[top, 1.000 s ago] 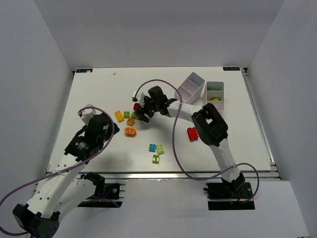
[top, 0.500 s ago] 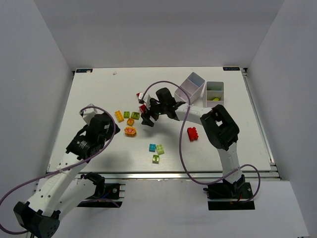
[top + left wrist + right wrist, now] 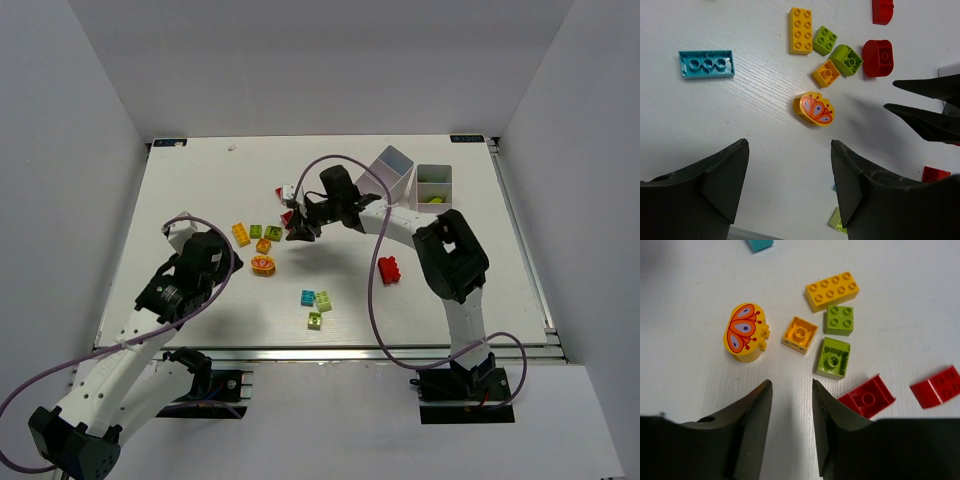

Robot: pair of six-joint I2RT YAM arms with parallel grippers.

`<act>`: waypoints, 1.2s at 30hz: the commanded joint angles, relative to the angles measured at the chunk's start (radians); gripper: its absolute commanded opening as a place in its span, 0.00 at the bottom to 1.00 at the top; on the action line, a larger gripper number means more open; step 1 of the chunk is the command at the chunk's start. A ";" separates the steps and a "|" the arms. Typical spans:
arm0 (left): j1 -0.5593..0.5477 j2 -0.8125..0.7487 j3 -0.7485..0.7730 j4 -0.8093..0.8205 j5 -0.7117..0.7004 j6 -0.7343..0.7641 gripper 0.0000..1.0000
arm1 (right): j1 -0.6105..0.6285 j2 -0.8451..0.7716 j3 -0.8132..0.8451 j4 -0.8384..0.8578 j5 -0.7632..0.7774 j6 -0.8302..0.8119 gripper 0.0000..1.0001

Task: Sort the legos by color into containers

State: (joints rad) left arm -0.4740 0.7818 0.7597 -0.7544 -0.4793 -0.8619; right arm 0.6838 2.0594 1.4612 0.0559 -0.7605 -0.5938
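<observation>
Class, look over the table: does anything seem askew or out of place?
Yes. One white container looks tipped at an angle, while its neighbour stands upright. A cyan brick also lies upside down, with its hollow underside showing.

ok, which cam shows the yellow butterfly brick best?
Right wrist: the butterfly brick is largest there, unobstructed, its print and side studs sharp. Left wrist also shows the brick whole and clear, just smaller in frame. Top external gives only a tiny yellow-orange blob, no print legible.
</observation>
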 commanded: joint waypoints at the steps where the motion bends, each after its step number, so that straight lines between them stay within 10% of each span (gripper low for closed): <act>1: 0.005 -0.016 -0.013 0.007 -0.001 -0.002 0.76 | 0.006 0.050 0.082 -0.139 -0.096 -0.103 0.40; 9: 0.005 -0.030 -0.042 0.017 0.002 -0.017 0.76 | 0.020 0.140 0.162 -0.197 -0.011 -0.110 0.45; 22: 0.009 0.019 -0.022 0.032 0.004 0.012 0.76 | 0.036 0.209 0.200 -0.019 0.240 0.014 0.81; 36: 0.018 0.034 -0.002 0.010 0.004 0.027 0.76 | 0.062 0.320 0.346 -0.045 0.233 0.031 0.73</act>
State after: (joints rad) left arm -0.4610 0.8131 0.7216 -0.7372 -0.4774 -0.8463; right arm 0.7246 2.3615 1.7542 -0.0063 -0.5293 -0.5743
